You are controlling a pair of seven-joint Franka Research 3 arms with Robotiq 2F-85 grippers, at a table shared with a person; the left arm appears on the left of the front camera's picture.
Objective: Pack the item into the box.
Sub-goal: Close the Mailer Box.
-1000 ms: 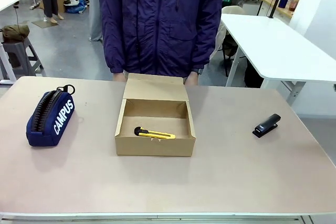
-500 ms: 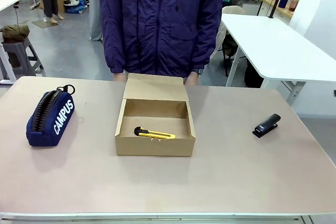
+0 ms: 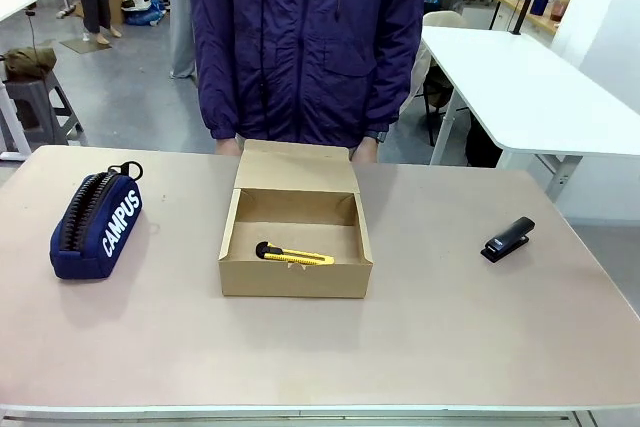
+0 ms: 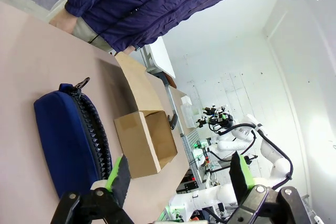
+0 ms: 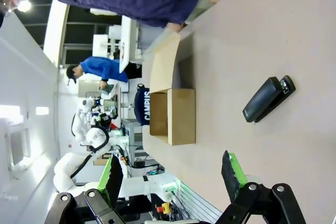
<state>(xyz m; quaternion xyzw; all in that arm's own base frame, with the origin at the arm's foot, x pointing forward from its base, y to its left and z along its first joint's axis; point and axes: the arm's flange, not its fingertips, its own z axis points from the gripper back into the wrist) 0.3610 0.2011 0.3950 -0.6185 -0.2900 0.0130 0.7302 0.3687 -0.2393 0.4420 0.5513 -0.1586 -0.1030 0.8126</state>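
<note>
Front view: if we pushed the flap (image 3: 298,165) shut, we would be risking shoving the shallow brown cardboard box (image 3: 295,279), slim yellow utility knife (image 3: 293,255) inside, beyond our gaping, empty left gripper (image 4: 178,174) and right gripper (image 5: 170,174).

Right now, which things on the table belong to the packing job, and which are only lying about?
Belong to the job:
shallow brown cardboard box, lid open
slim yellow utility knife, lying inside it

Only lying about:
navy fabric pencil case printed CAMPUS
small black stapler

Yellow black-tipped knife (image 3: 296,256), brown box (image 3: 295,282), navy white-lettered pencil case (image 3: 95,227), seemingly all-black stapler (image 3: 508,238)
</note>
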